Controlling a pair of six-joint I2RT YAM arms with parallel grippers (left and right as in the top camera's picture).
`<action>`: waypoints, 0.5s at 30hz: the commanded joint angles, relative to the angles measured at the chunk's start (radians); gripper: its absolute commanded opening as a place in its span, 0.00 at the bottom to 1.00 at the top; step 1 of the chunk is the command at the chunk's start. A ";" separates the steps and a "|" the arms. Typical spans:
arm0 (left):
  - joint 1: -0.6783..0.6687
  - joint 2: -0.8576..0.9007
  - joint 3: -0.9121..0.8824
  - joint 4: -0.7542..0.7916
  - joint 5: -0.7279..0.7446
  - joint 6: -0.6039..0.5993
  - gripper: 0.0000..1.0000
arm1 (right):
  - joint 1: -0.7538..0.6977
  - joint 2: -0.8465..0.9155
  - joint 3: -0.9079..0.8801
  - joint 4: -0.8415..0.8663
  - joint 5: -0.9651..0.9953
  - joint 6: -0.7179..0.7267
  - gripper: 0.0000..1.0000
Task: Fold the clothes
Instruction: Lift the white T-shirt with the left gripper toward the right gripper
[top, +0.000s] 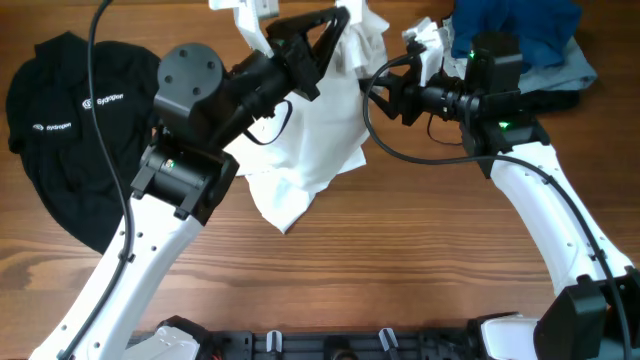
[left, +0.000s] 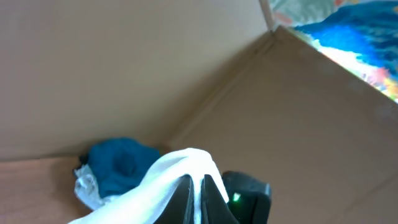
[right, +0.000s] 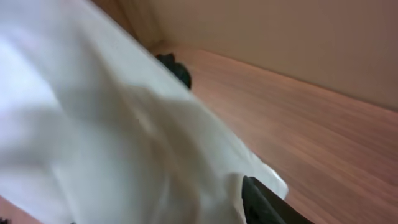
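The white T-shirt is bunched and lifted off the table, its lower part trailing onto the wood. Its black print is hidden. My left gripper is shut on the shirt's top fold, which the left wrist view shows pinched between the two dark fingers. My right gripper is at the shirt's right edge. In the right wrist view the white fabric fills the left side and covers the jaws, with only one dark finger showing against the cloth.
A black shirt with small white logos lies at the table's left. Blue and pale grey garments are piled at the back right, and the blue one shows in the left wrist view. Cardboard walls stand behind the table.
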 joint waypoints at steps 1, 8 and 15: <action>0.013 -0.023 0.021 -0.016 0.024 -0.005 0.04 | -0.009 0.008 0.019 0.005 0.027 0.004 0.52; 0.027 -0.024 0.021 -0.036 0.042 -0.005 0.04 | -0.027 0.008 0.019 -0.011 0.064 0.002 0.18; 0.090 -0.043 0.021 -0.134 0.043 -0.005 0.04 | -0.077 0.005 0.019 -0.021 0.097 0.004 0.04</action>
